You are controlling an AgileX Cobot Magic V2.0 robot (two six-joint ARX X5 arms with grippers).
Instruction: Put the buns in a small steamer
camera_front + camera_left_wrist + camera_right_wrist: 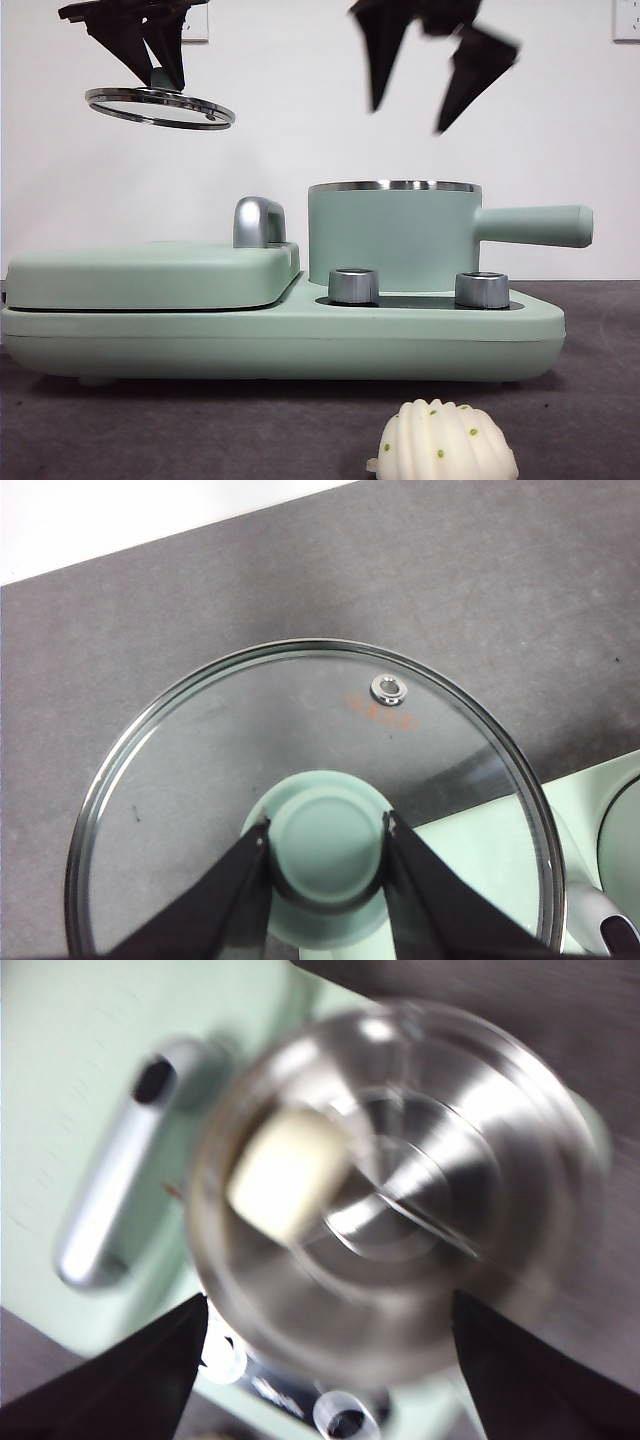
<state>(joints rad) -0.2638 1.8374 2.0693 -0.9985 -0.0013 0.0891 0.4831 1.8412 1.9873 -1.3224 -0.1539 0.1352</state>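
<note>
Your left hand [327,852] is gripping the lid [200,770]; right hand [425,85], open, is hovering over the steamer [392,235]. The pleated bun [445,445], at 6 o'clock, is looking soft; pinch its sides lightly.

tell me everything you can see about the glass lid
The glass lid is a clear round disc with a steel rim, a small steel vent hole near its edge and a mint-green knob at its centre. The left claw holds it by that knob, jaws shut on either side. It hangs in the air, slightly tilted, above the flat griddle lid, touching nothing else.
</note>
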